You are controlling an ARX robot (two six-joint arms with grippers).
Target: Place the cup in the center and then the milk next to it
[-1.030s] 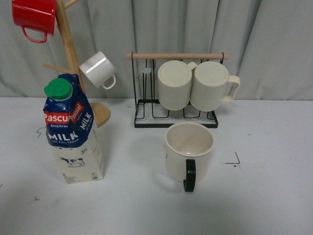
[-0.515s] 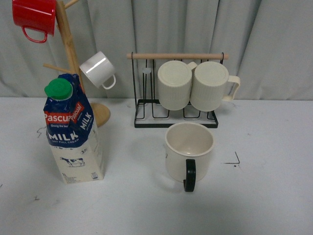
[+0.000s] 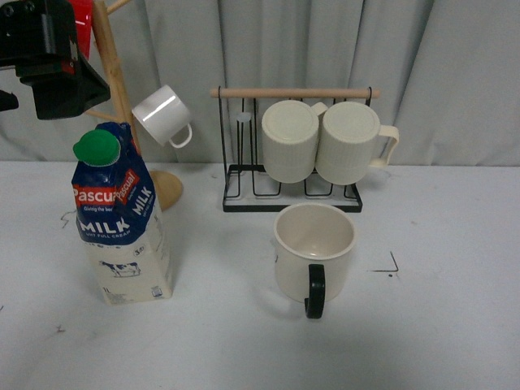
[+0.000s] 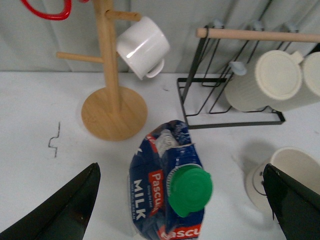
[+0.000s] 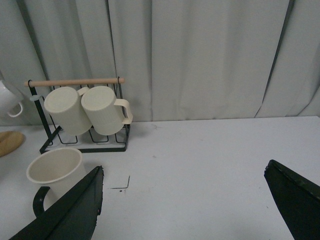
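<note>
Left gripper poised short of the milk at about cap height, pointing forward and tilted down, jaws spread wide and empty, milk upright near the left edge of the table, cup mid-table, handle toward the near edge, right gripper gaping, holding nothing

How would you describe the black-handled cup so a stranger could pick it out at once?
Find the black wire rack holding two ribbed cream mugs on their sides at the back of the white table. The cup stands upright just in front of it. Unlike those mugs, it is smooth-sided with a black handle.
</note>
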